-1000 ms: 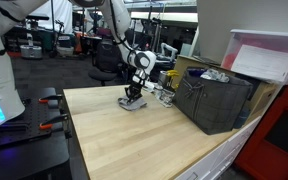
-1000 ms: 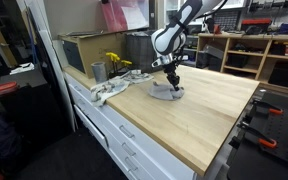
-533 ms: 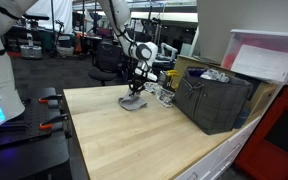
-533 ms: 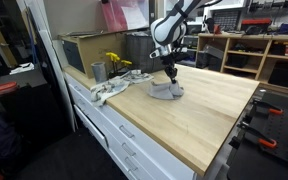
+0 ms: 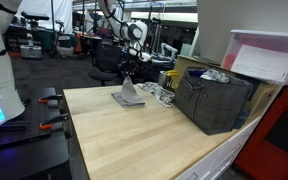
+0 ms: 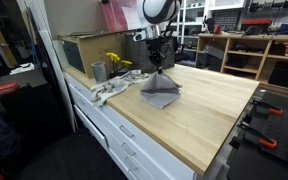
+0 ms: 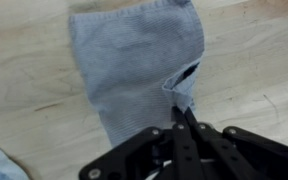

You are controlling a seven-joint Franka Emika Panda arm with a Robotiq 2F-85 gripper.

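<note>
The pincer hangs over the wooden table, clamped tight on the top of a grey cloth. The cloth drapes down from the grip in a tent shape, and in both exterior views its wide lower edge seems to rest on the wood. In the wrist view the closed fingers pinch a small fold of the cloth, and the knitted fabric spreads out below them across the pale boards. In an exterior view a dark fabric bin stands well apart from the cloth, near the table's edge. Toward the back, a metal cup stands by a crumpled white rag, both clear of the cloth
</note>
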